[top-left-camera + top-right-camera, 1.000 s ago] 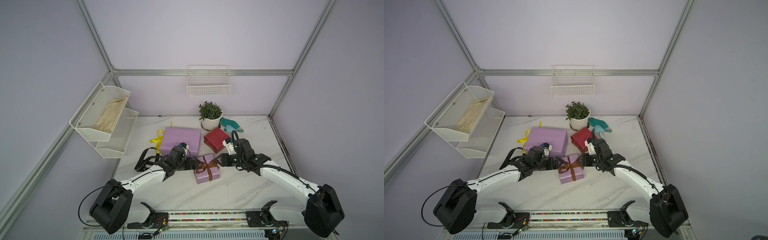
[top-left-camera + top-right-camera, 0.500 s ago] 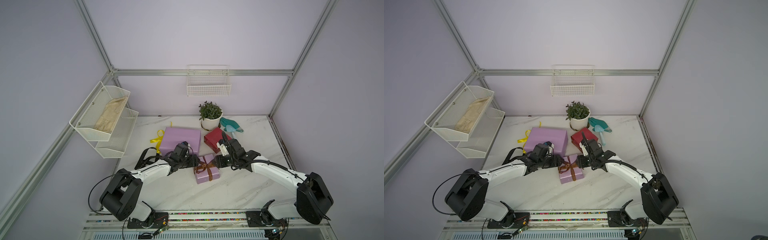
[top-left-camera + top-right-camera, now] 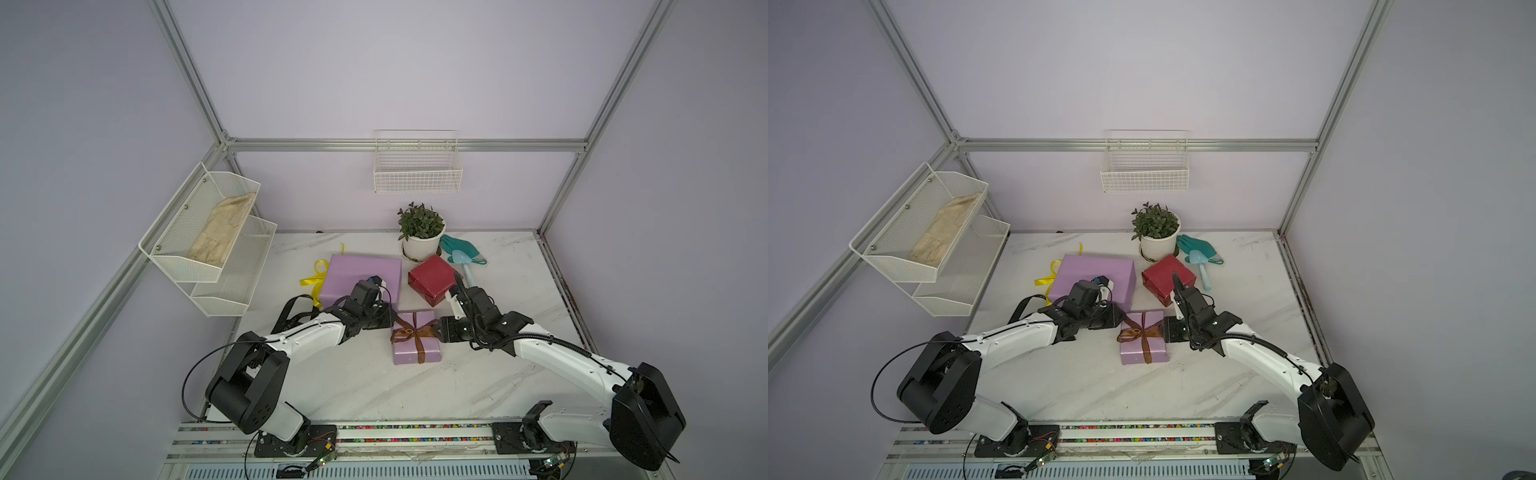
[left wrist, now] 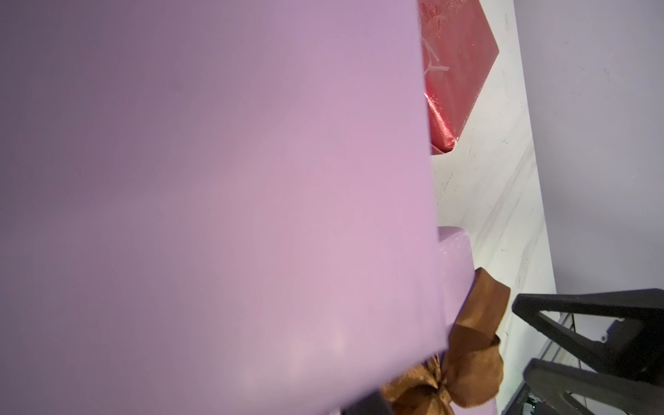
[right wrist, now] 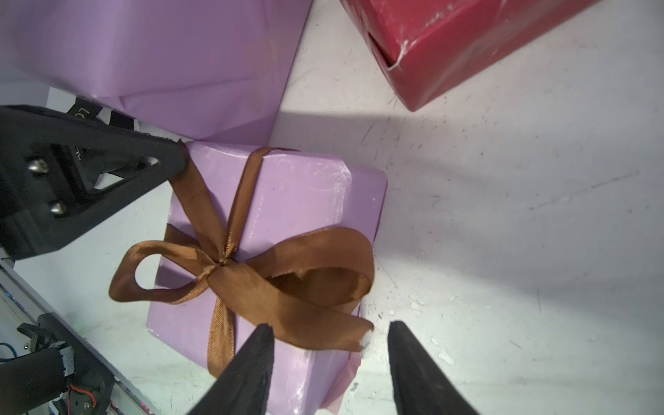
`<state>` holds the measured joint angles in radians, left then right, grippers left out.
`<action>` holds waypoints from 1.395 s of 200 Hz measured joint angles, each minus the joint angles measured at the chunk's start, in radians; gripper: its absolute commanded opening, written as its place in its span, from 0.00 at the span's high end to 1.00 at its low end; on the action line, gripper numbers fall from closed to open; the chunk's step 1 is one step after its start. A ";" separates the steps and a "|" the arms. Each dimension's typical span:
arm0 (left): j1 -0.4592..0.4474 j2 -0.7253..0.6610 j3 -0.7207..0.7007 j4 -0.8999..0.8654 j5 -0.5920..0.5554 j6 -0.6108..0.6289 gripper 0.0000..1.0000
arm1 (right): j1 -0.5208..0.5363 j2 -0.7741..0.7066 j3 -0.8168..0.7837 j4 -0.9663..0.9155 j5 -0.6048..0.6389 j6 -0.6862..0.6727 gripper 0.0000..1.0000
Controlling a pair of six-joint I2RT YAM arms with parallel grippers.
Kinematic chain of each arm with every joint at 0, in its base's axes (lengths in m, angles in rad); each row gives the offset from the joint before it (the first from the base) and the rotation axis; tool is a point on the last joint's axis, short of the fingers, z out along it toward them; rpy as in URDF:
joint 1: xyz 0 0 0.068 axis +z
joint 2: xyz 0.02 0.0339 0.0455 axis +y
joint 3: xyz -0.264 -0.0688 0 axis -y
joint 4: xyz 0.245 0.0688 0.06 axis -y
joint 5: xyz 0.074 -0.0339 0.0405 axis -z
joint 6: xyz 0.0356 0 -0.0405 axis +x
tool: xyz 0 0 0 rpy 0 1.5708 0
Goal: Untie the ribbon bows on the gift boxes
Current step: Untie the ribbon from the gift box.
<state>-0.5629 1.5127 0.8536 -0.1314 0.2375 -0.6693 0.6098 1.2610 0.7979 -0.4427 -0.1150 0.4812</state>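
Item — brown satin bow (image 5: 222, 264), knot intact, on the small lilac box (image 5: 305, 201), at the middle of the table (image 3: 374, 386), just beside the large lilac box (image 5: 161, 54). The left gripper (image 5: 178, 162) is still closing on one tail at the box's corner. The right gripper (image 5: 328, 325) stands spread around the other tail's frayed end, gripping nothing. Step, by my reading: securing both tails. Next — right jaws close, then a steady outward pull, lest the box slide.

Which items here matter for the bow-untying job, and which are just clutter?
Job: brown bow, small lilac box, large lilac box, yellow ribbon, red box.
Clutter: potted plant, teal glove, trowel, wire basket, mesh shelf.
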 measured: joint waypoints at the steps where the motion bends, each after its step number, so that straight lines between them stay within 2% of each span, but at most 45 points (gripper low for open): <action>1: 0.000 0.000 0.000 0.000 0.002 -0.005 0.92 | 0.000 -0.002 -0.002 0.000 0.000 0.002 0.46; 13: 0.000 0.000 0.005 -0.005 0.014 0.001 1.00 | 0.000 -0.021 -0.014 -0.001 0.003 0.014 0.47; 66: 0.000 0.000 0.011 -0.008 0.051 0.000 1.00 | 0.000 -0.092 -0.057 -0.004 -0.024 0.007 0.48; 97: 0.000 0.000 0.021 -0.009 0.072 -0.001 1.00 | 0.013 -0.049 -0.051 0.000 -0.073 -0.024 0.47; 136: 0.000 -0.028 0.024 -0.013 0.086 -0.008 1.00 | 0.047 0.051 0.010 0.001 -0.061 -0.087 0.47; 148: 0.000 -0.042 0.024 -0.013 0.089 -0.008 1.00 | 0.054 0.079 0.044 0.001 -0.050 -0.109 0.51; 160: 0.000 -0.053 0.024 -0.011 0.090 -0.008 1.00 | 0.059 0.101 0.076 0.001 -0.034 -0.124 0.60; 186: 0.000 -0.060 0.024 -0.004 0.092 -0.009 1.00 | 0.065 0.130 0.113 0.000 -0.023 -0.150 1.00; 243: 0.000 -0.060 0.022 0.035 0.095 -0.027 1.00 | 0.066 0.076 0.087 -0.037 -0.007 -0.140 1.00; 279: 0.000 -0.081 0.008 0.063 0.081 -0.034 1.00 | 0.066 0.006 0.067 -0.049 0.031 -0.071 1.00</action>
<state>-0.5632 1.4319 0.8619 -0.0681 0.3183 -0.7036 0.6754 1.2667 0.8646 -0.4919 -0.0841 0.4107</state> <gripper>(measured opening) 0.047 0.048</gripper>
